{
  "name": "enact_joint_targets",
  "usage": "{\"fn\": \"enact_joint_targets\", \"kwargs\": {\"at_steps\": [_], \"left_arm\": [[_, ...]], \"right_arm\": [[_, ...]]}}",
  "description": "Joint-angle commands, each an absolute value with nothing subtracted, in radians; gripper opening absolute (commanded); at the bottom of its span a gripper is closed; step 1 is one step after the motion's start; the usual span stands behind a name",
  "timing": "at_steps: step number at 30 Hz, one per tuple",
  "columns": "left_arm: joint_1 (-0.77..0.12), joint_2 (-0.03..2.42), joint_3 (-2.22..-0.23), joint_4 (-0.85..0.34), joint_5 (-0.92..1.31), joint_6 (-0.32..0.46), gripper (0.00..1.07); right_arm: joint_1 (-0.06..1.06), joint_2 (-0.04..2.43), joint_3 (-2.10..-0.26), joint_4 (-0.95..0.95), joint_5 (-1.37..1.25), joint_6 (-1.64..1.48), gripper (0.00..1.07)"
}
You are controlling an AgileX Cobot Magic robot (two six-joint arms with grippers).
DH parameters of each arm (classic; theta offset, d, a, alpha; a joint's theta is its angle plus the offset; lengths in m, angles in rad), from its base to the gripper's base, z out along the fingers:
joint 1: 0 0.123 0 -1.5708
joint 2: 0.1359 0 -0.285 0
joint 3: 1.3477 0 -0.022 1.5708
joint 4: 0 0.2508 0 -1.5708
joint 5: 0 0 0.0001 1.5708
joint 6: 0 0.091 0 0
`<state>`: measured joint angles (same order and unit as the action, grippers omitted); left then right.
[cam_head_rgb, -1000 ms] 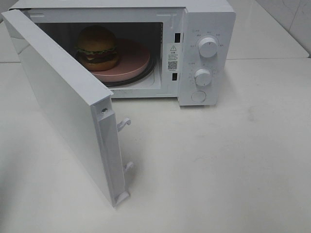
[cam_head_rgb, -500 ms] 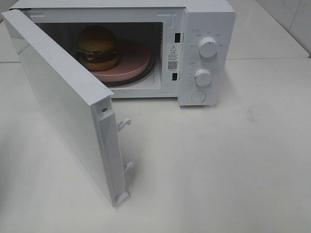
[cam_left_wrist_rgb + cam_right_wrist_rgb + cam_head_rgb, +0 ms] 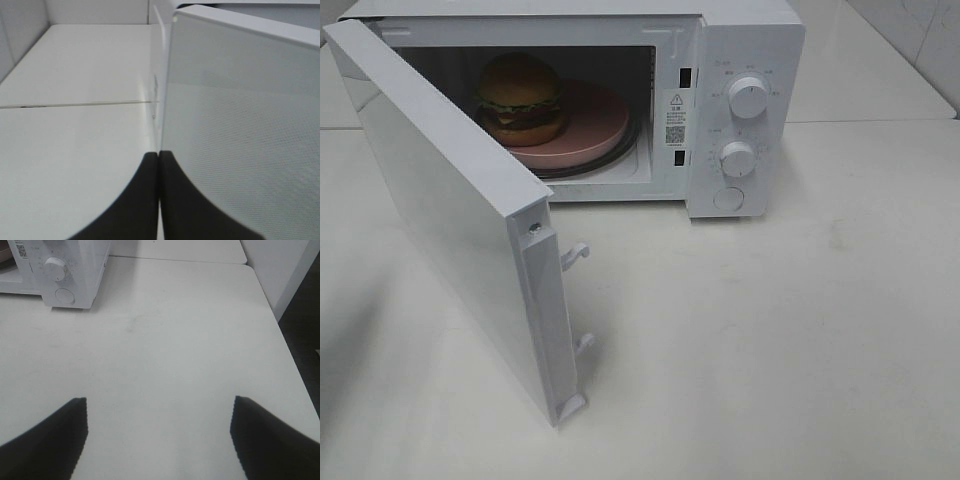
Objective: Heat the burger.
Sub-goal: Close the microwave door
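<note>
The burger [image 3: 520, 98] sits inside the open microwave [image 3: 750, 40], on the 9 o'clock side of a pink plate [image 3: 595, 120], with the door [image 3: 450, 230] swung out toward 7 o'clock over the white table [image 3: 770, 340]. The right gripper [image 3: 160, 400] hangs over bare tabletop with its fingers spread wide and nothing between them. The left gripper [image 3: 159, 154] is still away from the door, off to its left, its dark tips seeming to meet at the door's edge, so its spread cannot be told.
</note>
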<state>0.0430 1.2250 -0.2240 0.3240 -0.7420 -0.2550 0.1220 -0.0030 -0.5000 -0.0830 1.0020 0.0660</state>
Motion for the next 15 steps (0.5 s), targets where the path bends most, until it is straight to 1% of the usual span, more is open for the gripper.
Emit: {"fn": "enact_joint_targets", "kwargs": {"at_steps": [1, 3, 5, 6, 8, 9, 10, 11, 12, 13, 14, 15], "left_arm": [[0.046, 1.273, -0.223, 0.387, -0.842, -0.294, 0.0], [0.046, 1.33, -0.225, 0.429, -0.912, -0.304, 0.0], [0.046, 1.345, -0.225, 0.438, -0.928, -0.304, 0.0], [0.042, 1.378, -0.225, 0.461, -0.964, -0.304, 0.0], [0.034, 1.39, -0.227, 0.461, -0.978, -0.304, 0.0], [0.004, 1.418, -0.236, 0.454, -0.981, -0.3, 0.0], [0.004, 1.418, -0.236, 0.454, -0.981, -0.3, 0.0], [-0.018, 1.433, -0.245, 0.449, -0.981, -0.3, 0.0], [-0.066, 1.461, -0.263, 0.429, -0.977, -0.293, 0.0], [-0.066, 1.461, -0.263, 0.429, -0.977, -0.293, 0.0], [-0.09, 1.478, -0.272, 0.416, -0.977, -0.283, 0.0], [-0.132, 1.503, -0.282, 0.386, -0.977, -0.26, 0.0]], "right_arm": [[0.117, -0.036, -0.498, -0.088, 0.994, 0.071, 0.76], [0.117, -0.036, -0.498, -0.088, 0.994, 0.071, 0.76], [0.117, -0.036, -0.498, -0.088, 0.994, 0.071, 0.76], [0.117, -0.036, -0.498, -0.088, 0.994, 0.071, 0.76], [0.117, -0.036, -0.498, -0.088, 0.994, 0.071, 0.76], [0.117, -0.036, -0.498, -0.088, 0.994, 0.071, 0.76], [0.117, -0.036, -0.498, -0.088, 0.994, 0.071, 0.76], [0.117, -0.036, -0.498, -0.088, 0.994, 0.071, 0.76], [0.117, -0.036, -0.498, -0.088, 0.994, 0.071, 0.76], [0.117, -0.036, -0.498, -0.088, 0.994, 0.071, 0.76], [0.117, -0.036, -0.498, -0.088, 0.994, 0.071, 0.76], [0.117, -0.036, -0.498, -0.088, 0.994, 0.071, 0.76]]}}
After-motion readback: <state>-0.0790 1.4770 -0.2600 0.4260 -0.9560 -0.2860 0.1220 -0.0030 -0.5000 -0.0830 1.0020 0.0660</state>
